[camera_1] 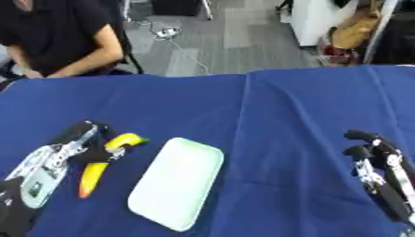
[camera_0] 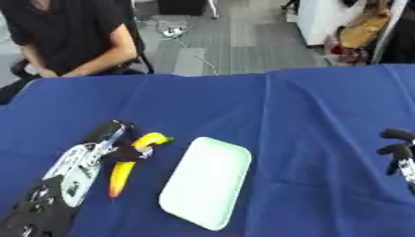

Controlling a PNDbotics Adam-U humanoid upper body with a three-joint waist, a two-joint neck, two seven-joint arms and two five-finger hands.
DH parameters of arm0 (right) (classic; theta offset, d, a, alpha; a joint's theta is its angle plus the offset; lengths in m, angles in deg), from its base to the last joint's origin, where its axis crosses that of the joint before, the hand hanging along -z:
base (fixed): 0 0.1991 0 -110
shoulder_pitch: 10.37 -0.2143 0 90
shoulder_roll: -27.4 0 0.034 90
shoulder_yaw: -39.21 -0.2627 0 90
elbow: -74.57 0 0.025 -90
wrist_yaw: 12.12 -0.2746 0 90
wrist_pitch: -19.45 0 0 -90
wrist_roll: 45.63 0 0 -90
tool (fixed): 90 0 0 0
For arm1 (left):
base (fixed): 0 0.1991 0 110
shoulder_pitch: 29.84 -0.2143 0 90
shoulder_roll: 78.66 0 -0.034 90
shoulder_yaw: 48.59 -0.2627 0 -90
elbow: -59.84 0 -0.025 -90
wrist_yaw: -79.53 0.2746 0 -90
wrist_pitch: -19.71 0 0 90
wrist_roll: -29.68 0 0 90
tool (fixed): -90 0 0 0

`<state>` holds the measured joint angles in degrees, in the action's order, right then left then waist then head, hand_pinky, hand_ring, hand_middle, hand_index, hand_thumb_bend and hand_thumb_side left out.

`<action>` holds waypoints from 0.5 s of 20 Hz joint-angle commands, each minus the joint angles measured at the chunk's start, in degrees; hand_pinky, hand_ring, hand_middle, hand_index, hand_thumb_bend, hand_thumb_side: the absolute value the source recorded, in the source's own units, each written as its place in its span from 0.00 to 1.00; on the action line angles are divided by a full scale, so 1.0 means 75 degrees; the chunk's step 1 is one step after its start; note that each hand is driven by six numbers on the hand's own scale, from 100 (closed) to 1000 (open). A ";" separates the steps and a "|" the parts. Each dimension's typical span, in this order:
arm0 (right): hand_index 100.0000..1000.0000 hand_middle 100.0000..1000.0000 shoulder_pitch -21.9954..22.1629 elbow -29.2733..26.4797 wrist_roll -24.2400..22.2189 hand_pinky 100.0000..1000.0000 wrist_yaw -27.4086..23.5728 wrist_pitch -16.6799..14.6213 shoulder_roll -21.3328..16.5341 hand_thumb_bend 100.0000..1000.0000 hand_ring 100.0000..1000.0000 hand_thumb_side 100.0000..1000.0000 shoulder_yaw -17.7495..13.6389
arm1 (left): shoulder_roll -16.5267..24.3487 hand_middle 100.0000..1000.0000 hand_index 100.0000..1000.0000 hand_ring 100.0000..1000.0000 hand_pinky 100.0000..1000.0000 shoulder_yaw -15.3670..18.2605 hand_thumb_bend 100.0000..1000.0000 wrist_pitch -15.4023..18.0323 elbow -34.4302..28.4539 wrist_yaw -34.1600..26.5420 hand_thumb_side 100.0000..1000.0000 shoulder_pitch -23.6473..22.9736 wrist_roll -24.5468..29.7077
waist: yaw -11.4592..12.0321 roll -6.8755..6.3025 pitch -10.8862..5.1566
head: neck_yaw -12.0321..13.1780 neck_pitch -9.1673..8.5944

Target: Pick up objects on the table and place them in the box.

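nearest, at the lower left, the left hand (camera_0: 85, 159) lies low over the blue-clothed bench (camera_0: 308, 120) with its fingers (camera_0: 122, 152) curled about the middle of a banana (camera_0: 123, 172), which lies lengthwise just left of the box, its yellow stalk end pointing away and its orange-tinted tip toward the robot. whether the fruit is clear of the cloth cannot be told. just beside it, apart by a thin strip of cloth, sits the pale green box (camera_0: 207, 183), a shallow rounded tray that looks empty. the step in hand seems to be the grasp of the first object. next the hand would need to lift the banana, carry it right over the near rim, and let go inside. at the right edge, well apart, the right hand (camera_1: 373, 162) rests idle, fingers relaxed and holding nothing.
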<state>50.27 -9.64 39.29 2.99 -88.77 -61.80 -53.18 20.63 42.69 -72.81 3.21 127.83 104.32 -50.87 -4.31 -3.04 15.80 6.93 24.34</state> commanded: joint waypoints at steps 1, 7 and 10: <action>0.85 0.74 -0.0050 -0.0187 -0.0007 0.31 -0.0045 -0.0014 -0.0151 0.00 0.60 0.79 -0.0015 | 0.0054 0.56 0.74 0.45 0.44 0.0020 0.21 -0.0012 0.0080 0.0090 0.62 0.0115 -0.0075 | -0.0008 0.0023 -0.0107 | 0.0043 -0.0100; 0.85 0.74 -0.0042 -0.0190 -0.0014 0.31 -0.0047 -0.0015 -0.0149 0.00 0.60 0.79 -0.0009 | 0.0011 0.53 0.72 0.40 0.38 0.0003 0.20 -0.0057 0.0233 0.0215 0.59 0.0155 -0.0111 | -0.0007 0.0020 -0.0099 | 0.0052 -0.0104; 0.85 0.74 -0.0040 -0.0192 -0.0014 0.31 -0.0050 -0.0015 -0.0148 0.00 0.60 0.79 -0.0007 | -0.0020 0.50 0.71 0.37 0.35 0.0005 0.21 -0.0103 0.0376 0.0319 0.58 0.0187 -0.0129 | -0.0008 0.0021 -0.0097 | 0.0055 -0.0105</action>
<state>50.29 -9.65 39.28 2.96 -88.76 -61.80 -53.04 20.17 42.69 -73.28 5.51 129.71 105.26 -51.82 -4.34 -3.04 15.81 7.08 24.32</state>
